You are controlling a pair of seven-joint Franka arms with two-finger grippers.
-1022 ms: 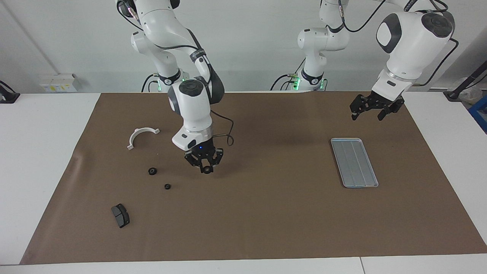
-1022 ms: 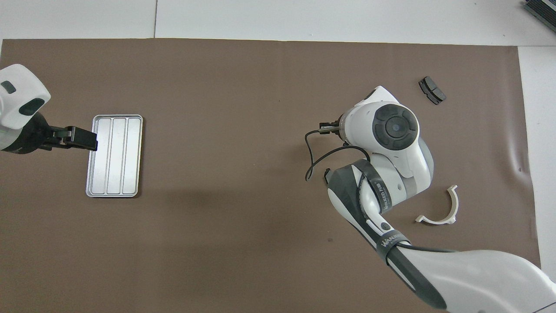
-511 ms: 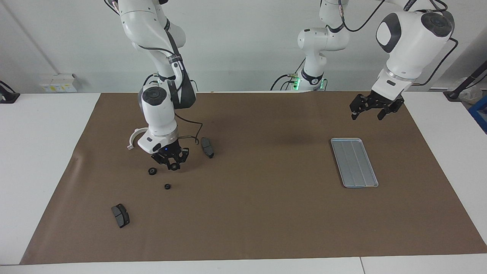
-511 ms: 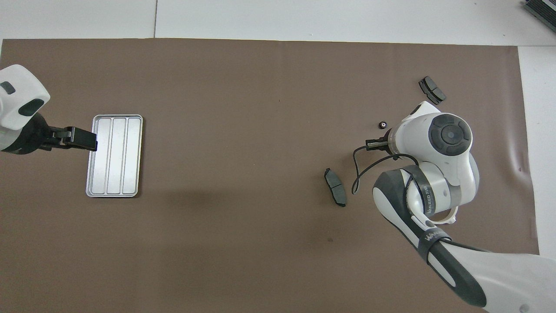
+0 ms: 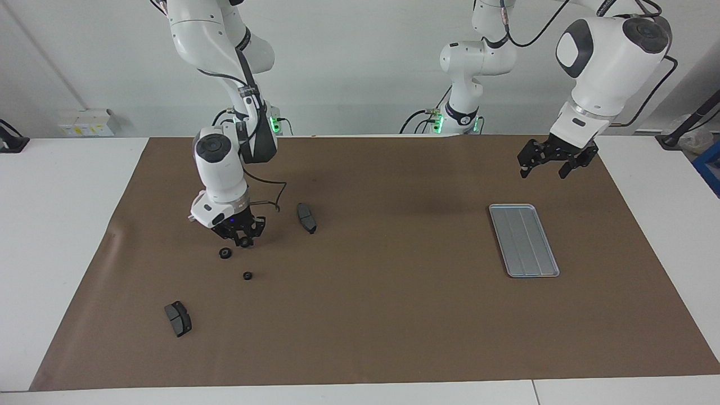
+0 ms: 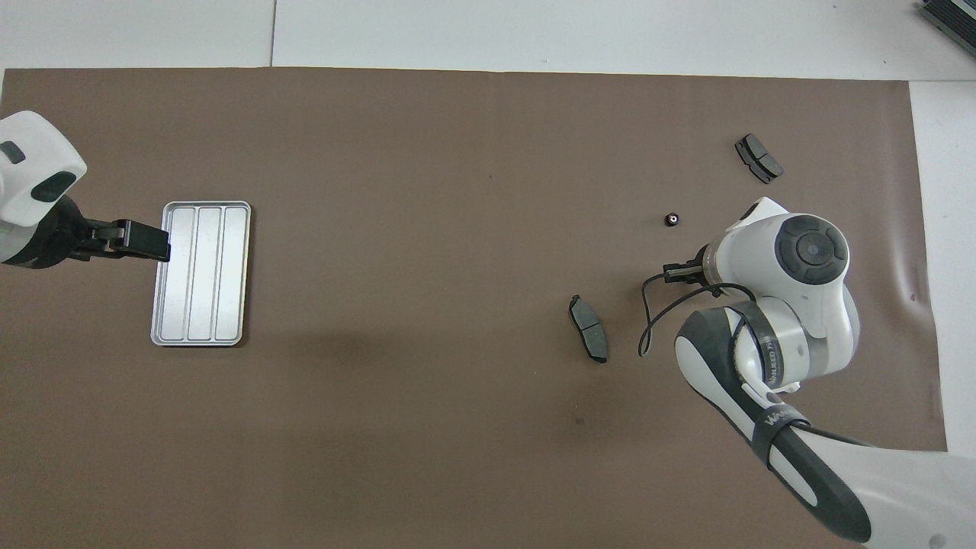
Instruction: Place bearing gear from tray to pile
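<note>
My right gripper (image 5: 244, 242) is shut on a small black bearing gear (image 5: 245, 243) and holds it low over the mat, right beside the pile. The pile is two small black ring gears lying loose, one (image 5: 225, 253) next to my fingertips and one (image 5: 247, 275) farther from the robots, also seen from overhead (image 6: 672, 219). From overhead the right wrist hides the gripper and the gear it holds. The silver ridged tray (image 5: 523, 240) (image 6: 200, 273) lies toward the left arm's end with nothing in it. My left gripper (image 5: 541, 172) waits open in the air over the tray's edge.
A dark wedge-shaped pad (image 5: 306, 217) lies on the brown mat (image 5: 394, 315) beside the right arm, toward the table's middle. A second pad (image 5: 178, 318) lies farther from the robots than the pile. White tabletop surrounds the mat.
The right arm has carried the gear from the middle of the mat toward its own end and lowered it beside the pile. The pad it covered now shows. The left arm has not moved.
</note>
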